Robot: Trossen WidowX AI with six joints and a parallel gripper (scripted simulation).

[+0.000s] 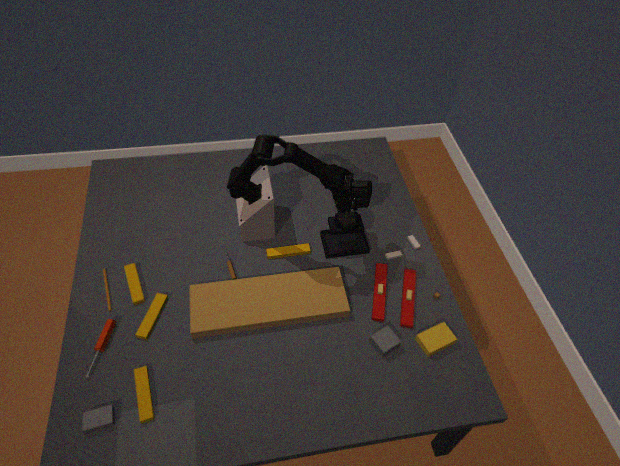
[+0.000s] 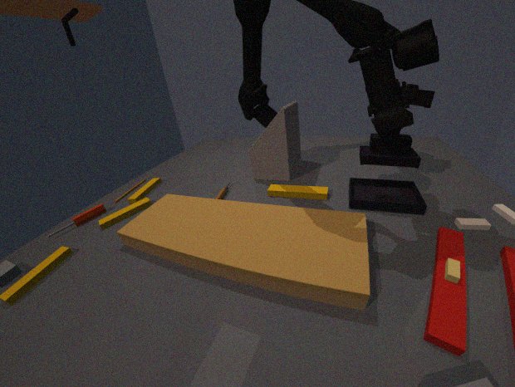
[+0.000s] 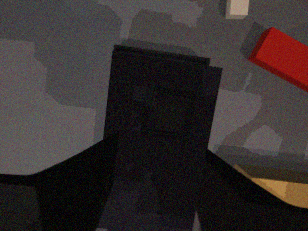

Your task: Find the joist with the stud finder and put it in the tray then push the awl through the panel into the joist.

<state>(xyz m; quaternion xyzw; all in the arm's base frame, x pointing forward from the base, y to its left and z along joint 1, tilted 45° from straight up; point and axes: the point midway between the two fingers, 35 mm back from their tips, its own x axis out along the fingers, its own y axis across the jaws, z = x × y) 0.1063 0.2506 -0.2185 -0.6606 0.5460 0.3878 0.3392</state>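
My gripper (image 1: pixel 345 216) (image 2: pixel 390 132) is shut on the black stud finder (image 1: pixel 338 223) (image 2: pixel 389 154) (image 3: pixel 160 124) and holds it flat, a little above the black tray (image 1: pixel 345 246) (image 2: pixel 387 195). The tan floor panel (image 1: pixel 265 304) (image 2: pixel 249 238) lies left of the tray; its corner shows in the wrist view (image 3: pixel 282 188). The small orange-handled awl (image 1: pixel 231 269) (image 2: pixel 223 192) lies on the table just behind the panel's far left edge. The stud finder hides my fingertips in the wrist view.
A grey wedge (image 1: pixel 258 215) (image 2: pixel 277 149) stands behind the panel with a yellow bar (image 1: pixel 288 250) (image 2: pixel 297 191) before it. Red bars (image 1: pixel 379 292) (image 2: pixel 447 282) (image 3: pixel 285 51) and white pieces (image 1: pixel 393 254) (image 2: pixel 472 223) lie right of the tray. A red screwdriver (image 1: pixel 105 335) and yellow bars (image 1: pixel 150 315) lie left.
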